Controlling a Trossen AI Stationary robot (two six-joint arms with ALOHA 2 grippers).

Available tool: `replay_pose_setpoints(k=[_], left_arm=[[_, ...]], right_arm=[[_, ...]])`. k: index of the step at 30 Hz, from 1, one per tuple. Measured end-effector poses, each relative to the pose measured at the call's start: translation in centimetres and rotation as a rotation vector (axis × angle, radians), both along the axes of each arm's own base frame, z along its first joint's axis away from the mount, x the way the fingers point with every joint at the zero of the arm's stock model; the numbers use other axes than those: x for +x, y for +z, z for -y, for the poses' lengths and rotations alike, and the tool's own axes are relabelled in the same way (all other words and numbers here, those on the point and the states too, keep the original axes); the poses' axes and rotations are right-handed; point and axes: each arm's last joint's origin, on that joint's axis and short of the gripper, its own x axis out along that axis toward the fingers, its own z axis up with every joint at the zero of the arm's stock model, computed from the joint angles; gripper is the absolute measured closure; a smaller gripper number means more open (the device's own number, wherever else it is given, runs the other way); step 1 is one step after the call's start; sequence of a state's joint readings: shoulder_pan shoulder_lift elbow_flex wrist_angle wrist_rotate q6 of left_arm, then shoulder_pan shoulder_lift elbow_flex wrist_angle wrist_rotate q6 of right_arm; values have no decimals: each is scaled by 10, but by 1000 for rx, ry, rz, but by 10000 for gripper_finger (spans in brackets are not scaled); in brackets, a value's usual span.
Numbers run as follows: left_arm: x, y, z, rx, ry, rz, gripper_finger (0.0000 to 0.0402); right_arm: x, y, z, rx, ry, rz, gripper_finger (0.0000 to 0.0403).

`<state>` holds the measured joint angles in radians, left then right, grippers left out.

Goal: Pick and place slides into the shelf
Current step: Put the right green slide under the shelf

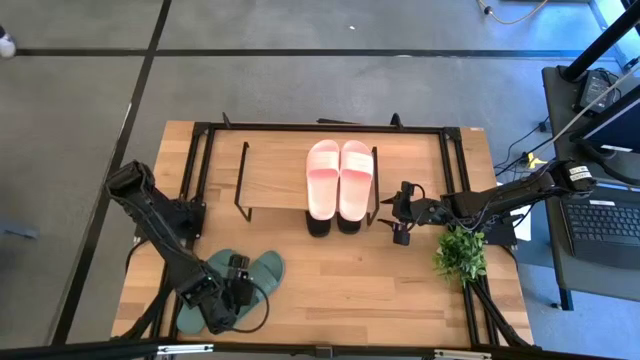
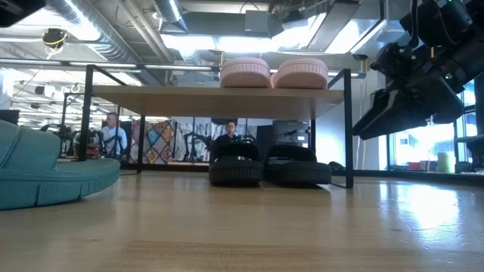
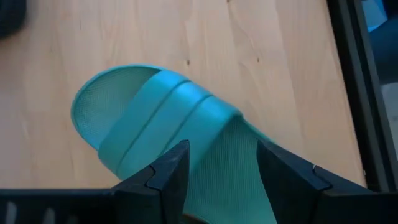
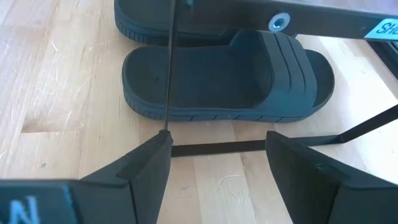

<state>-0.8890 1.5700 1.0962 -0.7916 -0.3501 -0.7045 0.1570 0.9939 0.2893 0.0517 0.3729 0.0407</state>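
Green slides lie on the surface in front of the shelf. Left gripper fingers hover above one, spread, probably not yet gripping: slip risk. Right gripper, spread beside the shelf, may snag its frame.

Table bears shelf, green slides; plant.

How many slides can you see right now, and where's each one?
6: two pink slides on the shelf top, two black slides underneath it, two green slides on the table by the left gripper.
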Motion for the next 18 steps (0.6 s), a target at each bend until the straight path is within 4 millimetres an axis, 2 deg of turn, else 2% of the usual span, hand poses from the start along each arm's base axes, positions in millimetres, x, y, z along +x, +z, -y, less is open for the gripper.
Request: replay_pose_setpoints(k=[14,18], left_arm=[[-5,-2,-3,99,-49,-12,223],[-1,-10,-2,160,-80,-15,223]], right_arm=[[3,3,9,-14,-40,29,144],[3,3,11,-13,-51,31,144]])
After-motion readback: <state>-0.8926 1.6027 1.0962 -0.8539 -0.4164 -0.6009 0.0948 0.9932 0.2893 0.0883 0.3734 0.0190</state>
